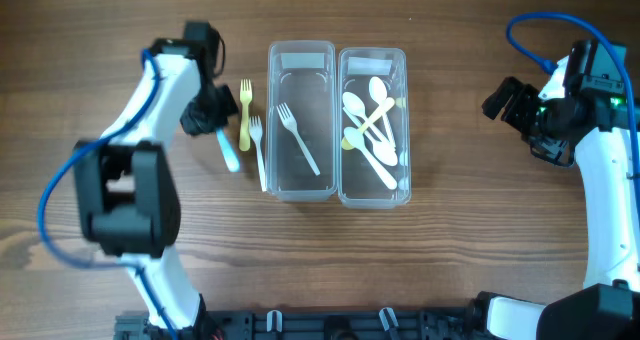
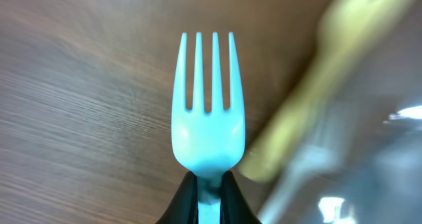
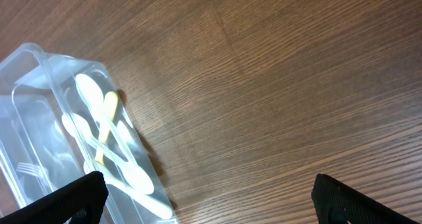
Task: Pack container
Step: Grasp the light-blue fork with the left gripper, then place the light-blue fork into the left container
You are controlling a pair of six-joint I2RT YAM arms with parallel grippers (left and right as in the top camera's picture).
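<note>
Left tool (image 2: 208,196), clenched on the handle of a blue fork (image 2: 208,118) just left of the fork container (image 1: 271,130), is at the pick-up step; next it likely must lift that fork in beside the white fork (image 1: 297,135), while the right tool (image 1: 512,102) hangs spread wide.

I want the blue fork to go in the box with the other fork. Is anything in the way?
Yes. The left claw holds the blue fork, and a yellow fork and a white fork lie flat on the table between it and the fork box. Lifting over them should probably clear both.
</note>
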